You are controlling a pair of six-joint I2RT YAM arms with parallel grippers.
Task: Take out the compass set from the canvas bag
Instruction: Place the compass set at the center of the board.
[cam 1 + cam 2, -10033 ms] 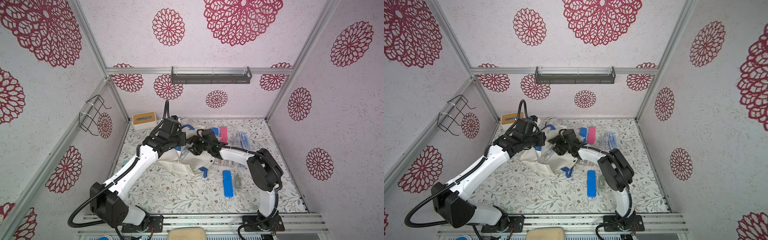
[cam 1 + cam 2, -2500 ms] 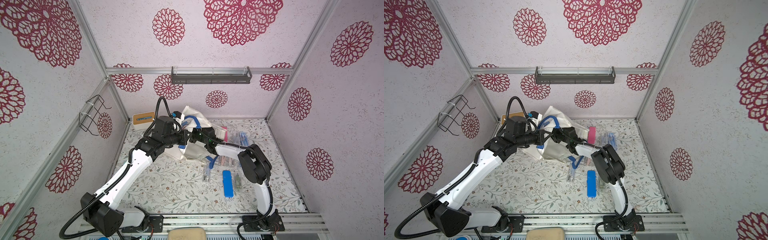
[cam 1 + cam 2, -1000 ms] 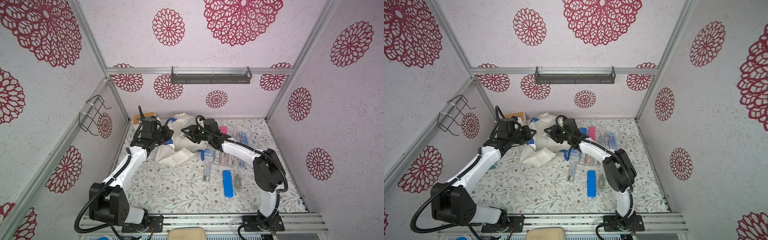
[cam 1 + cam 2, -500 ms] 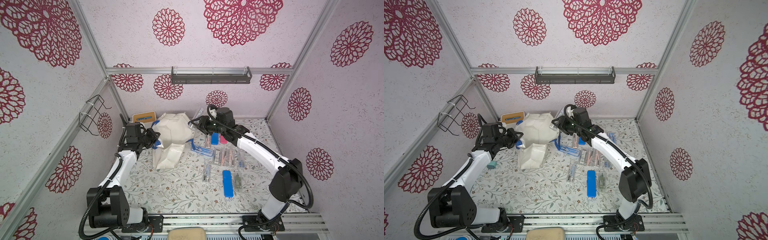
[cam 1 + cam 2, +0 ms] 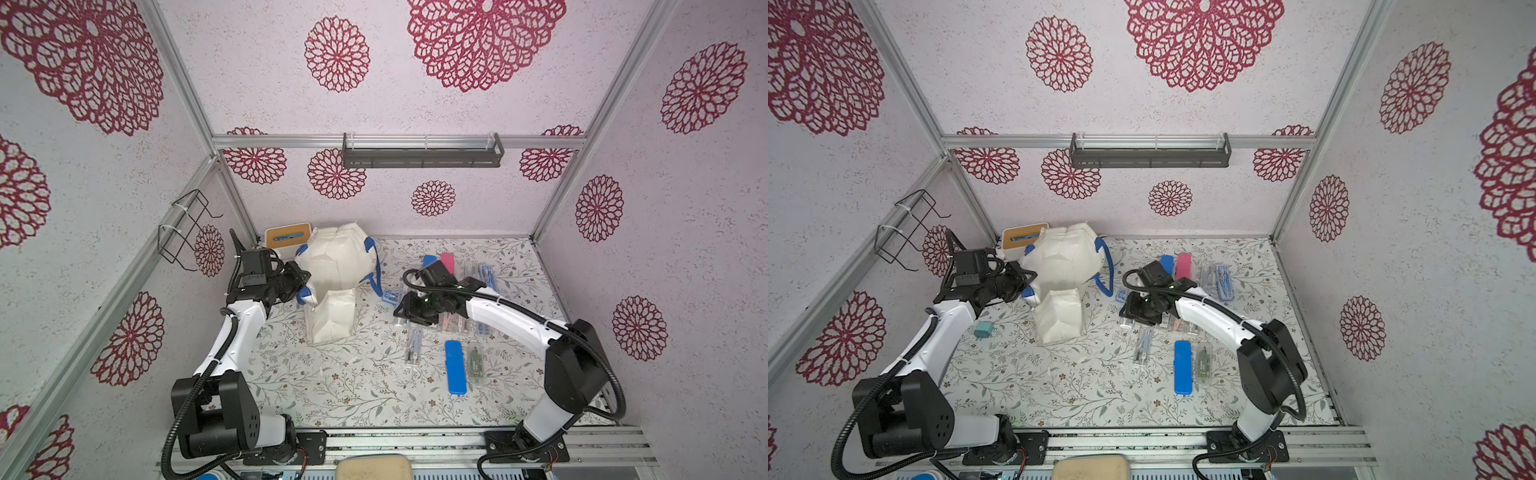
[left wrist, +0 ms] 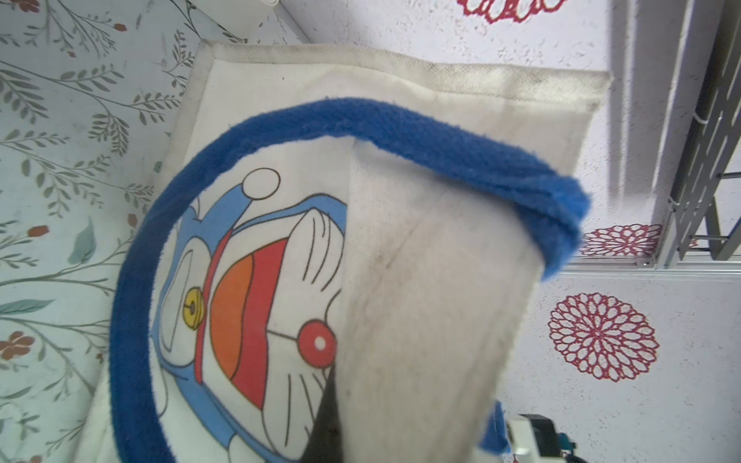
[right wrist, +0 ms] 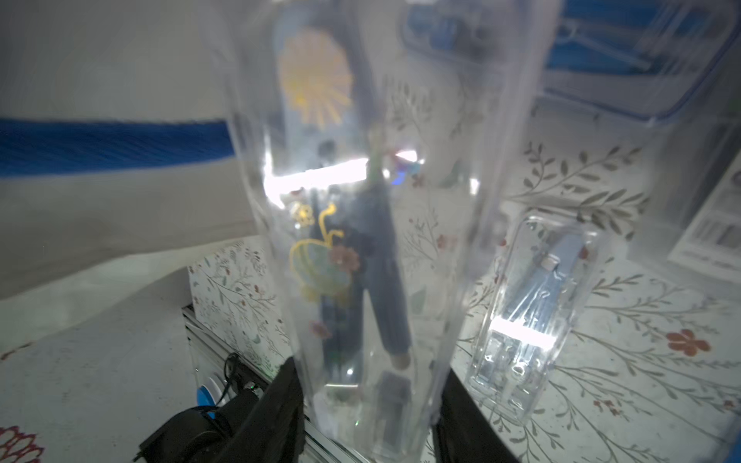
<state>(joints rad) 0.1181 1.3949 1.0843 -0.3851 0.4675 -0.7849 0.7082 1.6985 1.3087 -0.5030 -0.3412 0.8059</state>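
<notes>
My left gripper is pressed together on the off-white canvas bag, pinching it at a lower corner by a blue trim tab. The canvas bag stands tall rather than flat. Its bulging upper part is held up, and its lower part hangs down onto the flower-patterned worktop. In the left wrist view a fold of canvas drapes over my dark finger. The blue strap handle loops around the cartoon print.

The compass set, a dark blue compass in a long clear plastic case, is outside the canvas bag, on the side nearer my right arm and apart from it. My right gripper pinches one end of the case between its black fingers. The long axis runs straight out from the gripper. The compass legs splay toward my fingers and its head is at the far end. In both top views the gripper hides most of the case, so I cannot tell whether its far end touches the worktop. A second clear case lies flat just beyond it, farther from the canvas bag.
</notes>
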